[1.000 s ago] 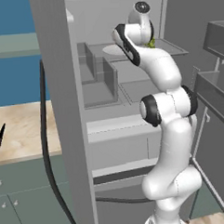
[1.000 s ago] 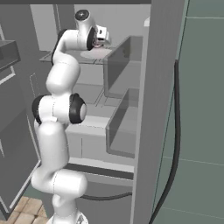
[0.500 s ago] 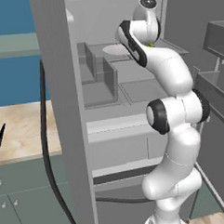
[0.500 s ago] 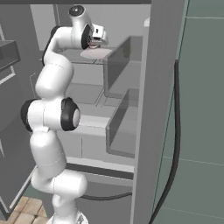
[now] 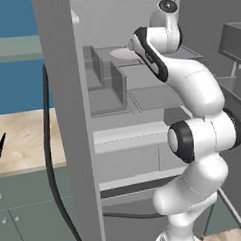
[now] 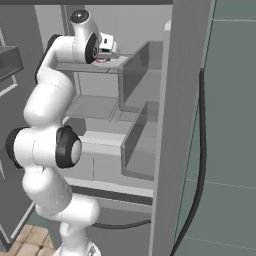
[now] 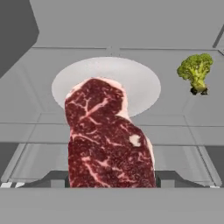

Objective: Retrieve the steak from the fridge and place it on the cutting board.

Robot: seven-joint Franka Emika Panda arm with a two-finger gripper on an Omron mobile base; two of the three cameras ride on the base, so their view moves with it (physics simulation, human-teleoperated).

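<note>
Gripper: in the hand view you see the gripper [image 7: 112,179] with its two dark fingertips [image 7: 56,178] either side of the steak, pinching it at its near end.
Steak: the steak [image 7: 107,140] stands up between the tips, red with pale marbling, near edge clamped, far end reaching over the plate. In the right base view it is a small red patch at the hand [image 6: 102,59].
Plate: a white round plate [image 7: 135,81] lies on the shelf behind and under the steak. You cannot tell for sure whether the meat has left it; it looks raised and tipped toward the camera.
Broccoli: a green broccoli floret [image 7: 195,71] sits on the same shelf, well apart to the right. Not yours.
Fridge: the fridge [image 5: 67,120] stands open; the arm reaches high onto its upper shelf in the left base view, the plate's pale rim [image 5: 120,53] just past the wrist.
Counter: the beige countertop [image 5: 21,140] lies left of the fridge, with a dark knife [image 5: 0,146] on it.
Done, by my reading: fridge open, steak gripped.
Left: draw the steak out of the fridge, carry it to the cutting board, set it down, let go. Roughly half the job is ahead of you.
Watch: the hold is at one end only, so the slab could swing or slip.
</note>
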